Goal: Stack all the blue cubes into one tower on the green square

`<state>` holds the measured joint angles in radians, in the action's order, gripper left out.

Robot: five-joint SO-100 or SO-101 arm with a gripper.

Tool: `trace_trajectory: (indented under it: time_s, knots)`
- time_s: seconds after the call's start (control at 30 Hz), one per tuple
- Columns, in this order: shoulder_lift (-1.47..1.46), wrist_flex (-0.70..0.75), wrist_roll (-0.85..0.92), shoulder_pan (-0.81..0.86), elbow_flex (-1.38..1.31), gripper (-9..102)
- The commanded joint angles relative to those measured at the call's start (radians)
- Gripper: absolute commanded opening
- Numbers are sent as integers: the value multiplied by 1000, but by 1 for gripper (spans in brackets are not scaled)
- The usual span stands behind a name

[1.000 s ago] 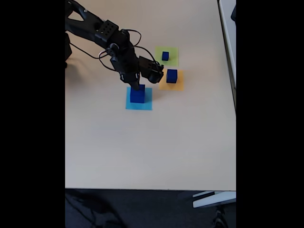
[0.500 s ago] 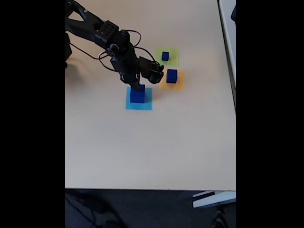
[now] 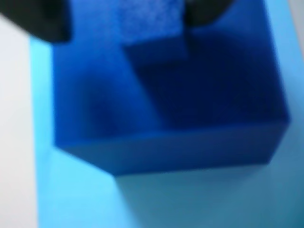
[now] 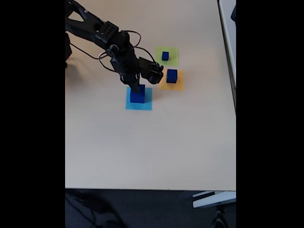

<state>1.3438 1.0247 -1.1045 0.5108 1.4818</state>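
A large blue cube (image 4: 137, 97) (image 3: 166, 123) stands on the flat light blue square (image 4: 146, 105) (image 3: 80, 194). On top of it rests a smaller blue cube (image 3: 149, 21). My gripper (image 4: 137, 88) (image 3: 128, 19) is lowered around this small cube. One dark finger (image 3: 206, 9) lies against the cube's right side. The other finger (image 3: 38, 19) stands apart from it on the left, so the jaws are open. A small blue cube (image 4: 165, 55) sits on the green square (image 4: 173, 50). A medium blue cube (image 4: 172, 75) sits on the orange square (image 4: 176, 86).
The three squares lie close together in the upper middle of the beige table (image 4: 142, 152). The arm's base (image 4: 71, 28) is at the far left, with cables looping by the wrist. The table's right edge (image 4: 234, 95) meets another table.
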Motion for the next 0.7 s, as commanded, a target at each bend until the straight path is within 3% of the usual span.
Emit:
trace_trajectory:
  time_s: [0.0,0.67]
  knots:
    - [94,-23,8,-5,-8,14]
    - [163,-15,-98,-143,-199,20]
